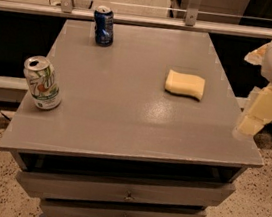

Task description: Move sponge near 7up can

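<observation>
My gripper point(249, 124) hangs just beside the right edge of the grey table point(123, 124) and touches nothing there; it is open. The pale yellow sponge point(185, 84) lies flat on the right half. The 7up can point(42, 83) stands upright near the left edge, well apart from the sponge.

The 7up can point(42, 83), near the left edge of the table point(123, 124), carries a slanted green and red mark on its white side, too blurred to read letter by letter. The dark blue can point(103, 26) at the far edge shows only pale smudges, nothing legible. The gripper point(250, 124), just off the table's right edge, shows no readable marking.
</observation>
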You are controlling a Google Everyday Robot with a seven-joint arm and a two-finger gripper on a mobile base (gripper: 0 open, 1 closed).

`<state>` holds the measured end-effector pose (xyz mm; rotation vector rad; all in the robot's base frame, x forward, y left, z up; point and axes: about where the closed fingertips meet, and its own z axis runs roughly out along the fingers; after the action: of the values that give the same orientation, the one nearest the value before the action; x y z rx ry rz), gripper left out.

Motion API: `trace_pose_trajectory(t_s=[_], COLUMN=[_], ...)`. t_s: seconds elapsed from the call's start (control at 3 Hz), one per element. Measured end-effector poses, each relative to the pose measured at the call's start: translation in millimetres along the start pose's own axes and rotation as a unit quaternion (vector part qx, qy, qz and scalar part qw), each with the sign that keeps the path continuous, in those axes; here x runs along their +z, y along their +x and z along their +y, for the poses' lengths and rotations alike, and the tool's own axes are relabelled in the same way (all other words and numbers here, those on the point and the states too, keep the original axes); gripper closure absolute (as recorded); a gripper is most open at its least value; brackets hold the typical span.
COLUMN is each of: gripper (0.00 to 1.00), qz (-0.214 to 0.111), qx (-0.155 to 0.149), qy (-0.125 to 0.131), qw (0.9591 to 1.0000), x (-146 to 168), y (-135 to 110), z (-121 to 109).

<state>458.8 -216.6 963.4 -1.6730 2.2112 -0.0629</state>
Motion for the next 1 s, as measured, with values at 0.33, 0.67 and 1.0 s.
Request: trace_pose_trajectory(t_s=[0.33,0.67,1.0], gripper=[0.0,0.0,0.0], qz=[-0.046,-0.096,-0.152], qx=[0.027,0.057,0.113], qy=[0.021,0.035,0.018], qw=[0.9984,0.9932,0.9817], x=[35.1,69.2,120.9], y=[-7.6,-17.5,-22.9], z=[-45.9,-95.4,-138.6])
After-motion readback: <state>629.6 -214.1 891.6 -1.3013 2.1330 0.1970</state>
